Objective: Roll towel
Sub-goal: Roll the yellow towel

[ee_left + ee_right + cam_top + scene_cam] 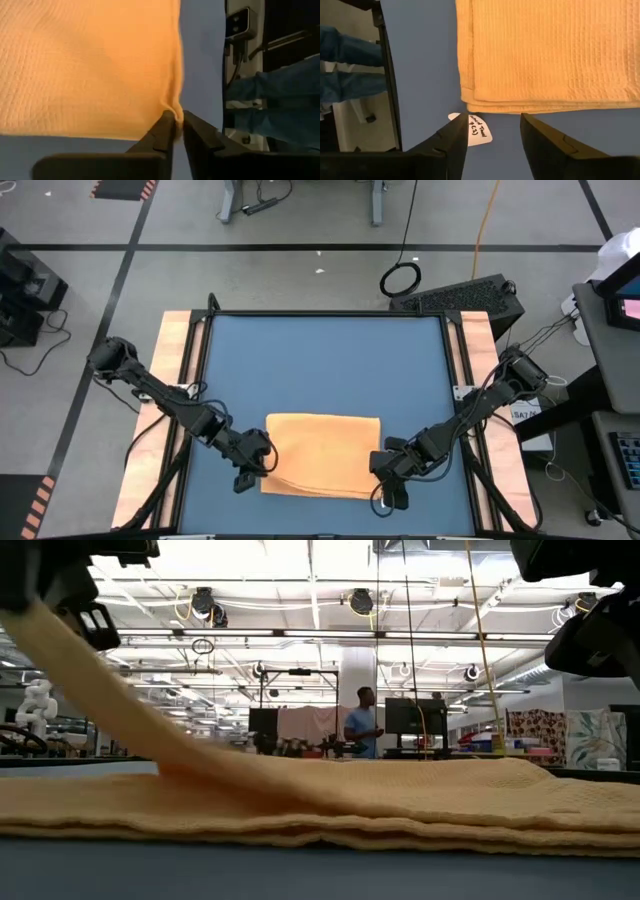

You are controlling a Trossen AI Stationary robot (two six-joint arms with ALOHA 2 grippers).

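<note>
The orange-yellow towel (322, 455) lies folded in several layers on the blue table top (320, 360), toward the near edge. My left gripper (262, 467) is at the towel's near left corner and is shut on it. In the low view, a layer of the towel (110, 700) rises from the pile to that gripper (75, 600). My right gripper (492, 125) is open, just off the towel's near right corner (470, 106), over the small white tag (481, 132). It touches nothing. My left gripper pinches the towel's corner edge (172, 107) between its two fingertips (165, 125); the cloth puckers there. The held layer is lifted and slopes down in a fairly straight line to the rest of the towel (330, 795), which lies flat on the table.
Wooden side rails (175, 350) border the blue top on the left and right. The far half of the table is bare. A person (360, 725) stands far off in the room behind the table. Legs in jeans (350, 65) show beside the table.
</note>
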